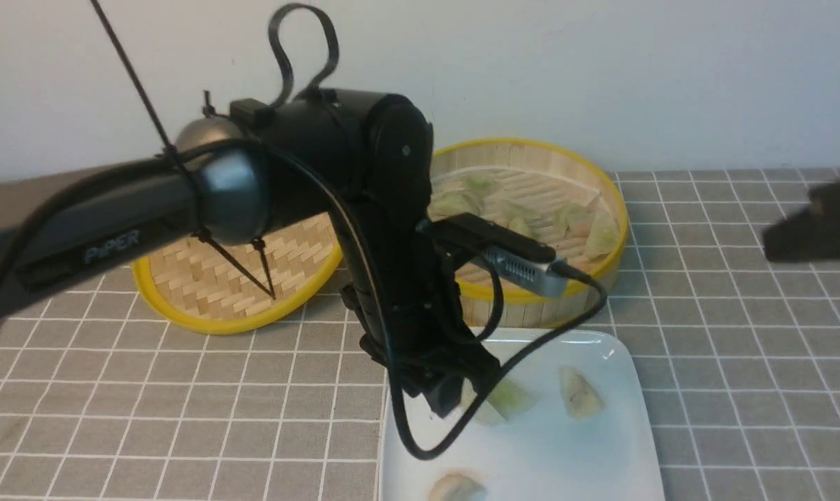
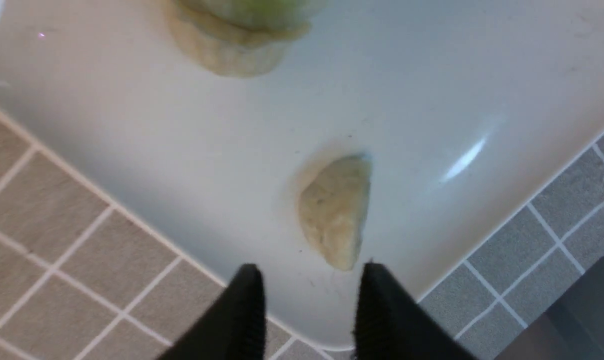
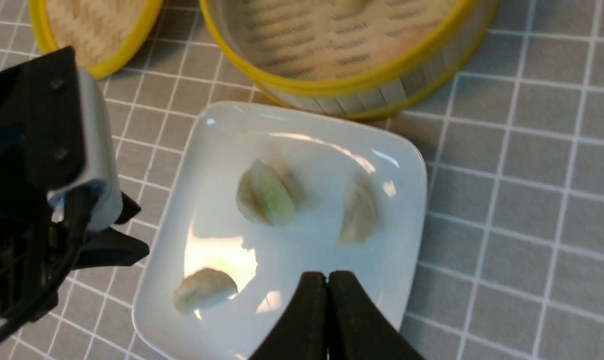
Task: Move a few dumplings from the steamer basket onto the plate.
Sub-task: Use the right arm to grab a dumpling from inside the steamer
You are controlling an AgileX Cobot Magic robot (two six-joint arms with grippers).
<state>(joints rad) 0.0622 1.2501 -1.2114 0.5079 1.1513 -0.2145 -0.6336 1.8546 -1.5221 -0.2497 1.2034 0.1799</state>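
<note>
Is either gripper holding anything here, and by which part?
Nothing is held. The left gripper is open and empty over the plate; the right gripper is shut on nothing.

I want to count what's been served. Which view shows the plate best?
The right wrist view: nearly the whole plate shows from above, with four dumplings on it. In the front view the left arm hides part of it and the frame cuts its near edge. The left wrist view shows only one corner.
</note>
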